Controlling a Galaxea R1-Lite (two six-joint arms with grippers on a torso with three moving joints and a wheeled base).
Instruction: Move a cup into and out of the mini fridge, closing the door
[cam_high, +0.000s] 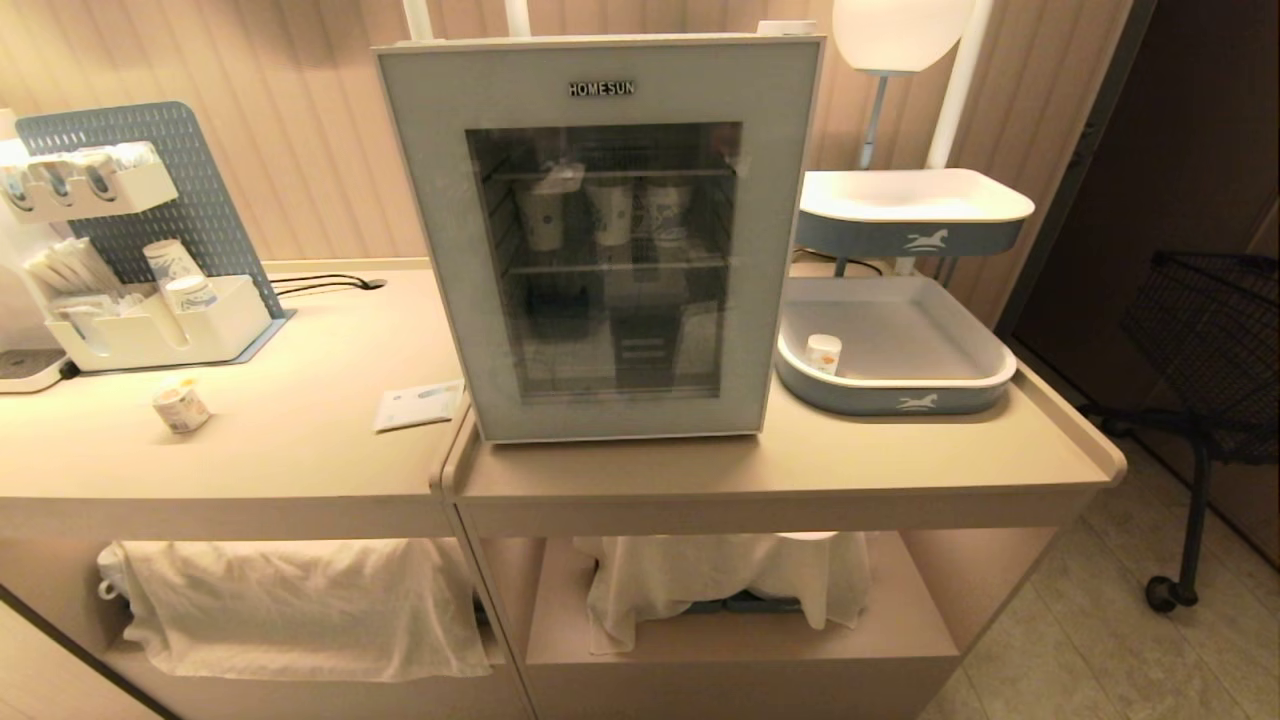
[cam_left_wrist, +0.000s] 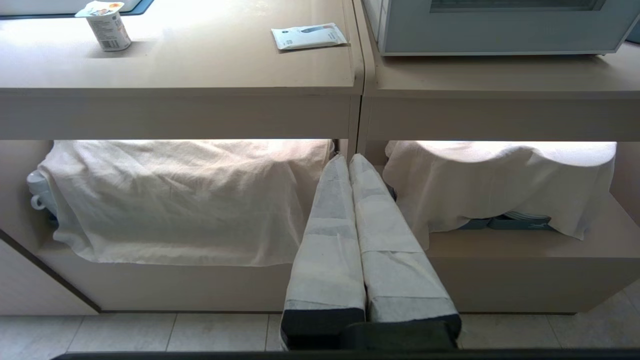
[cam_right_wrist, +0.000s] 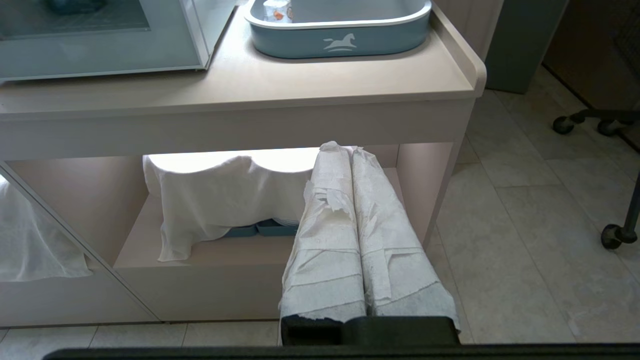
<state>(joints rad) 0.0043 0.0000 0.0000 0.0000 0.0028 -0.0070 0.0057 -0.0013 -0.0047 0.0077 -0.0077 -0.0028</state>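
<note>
The cup (cam_high: 181, 405), squat and white with a foil lid and orange fruit print, stands on the left counter; it also shows in the left wrist view (cam_left_wrist: 106, 27). The mini fridge (cam_high: 610, 90) sits on the middle counter. Its door (cam_high: 440, 230) is closed, and paper cups (cam_high: 610, 210) show through the dark glass on the upper shelf. Neither arm is in the head view. My left gripper (cam_left_wrist: 348, 157) hangs below counter height in front of the lower shelves, shut and empty. My right gripper (cam_right_wrist: 345, 148) hangs likewise, shut on nothing.
An organiser (cam_high: 160, 320) with paper cups stands at the back left. A flat packet (cam_high: 418, 405) lies left of the fridge. A blue-grey tray (cam_high: 900, 400) to the right holds a small white cup (cam_high: 823, 353). White cloths (cam_high: 300, 605) drape the lower shelves. A black wheeled cart (cam_high: 1210, 340) stands far right.
</note>
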